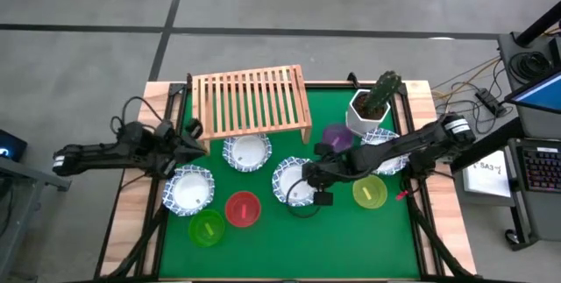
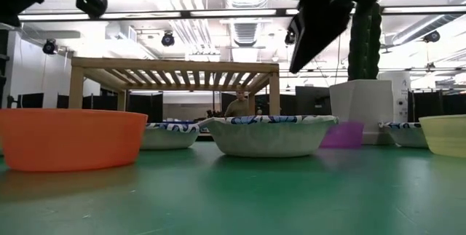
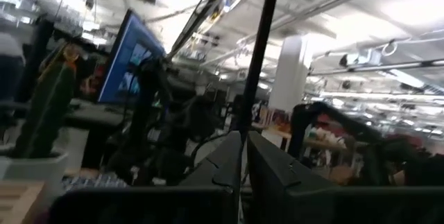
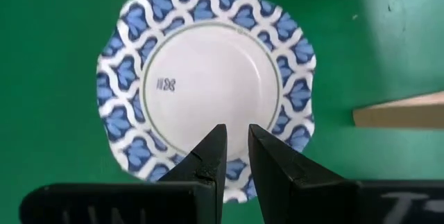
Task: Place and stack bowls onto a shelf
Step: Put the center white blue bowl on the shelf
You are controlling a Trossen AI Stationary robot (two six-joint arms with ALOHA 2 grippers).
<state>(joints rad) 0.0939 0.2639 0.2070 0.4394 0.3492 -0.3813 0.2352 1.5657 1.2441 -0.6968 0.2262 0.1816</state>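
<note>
Hovering over a patterned bowl [image 4: 207, 87] at the centre of the green mat [image 1: 289, 235], the right gripper [image 4: 236, 149] looks straight down into it, fingers nearly together with a narrow gap and nothing between them.

We see the wooden shelf [image 1: 252, 101] bare at the upper middle of the high view, with three more patterned bowls, red [image 1: 243, 208], green [image 1: 208, 228], yellow-green [image 1: 370, 192] and purple [image 1: 337, 136] bowls spread below and right of it. At left, the left gripper [image 3: 244, 172] waits above the mat's edge, fingers almost closed on nothing. A potted cactus [image 1: 375, 101] stands at upper right.
</note>
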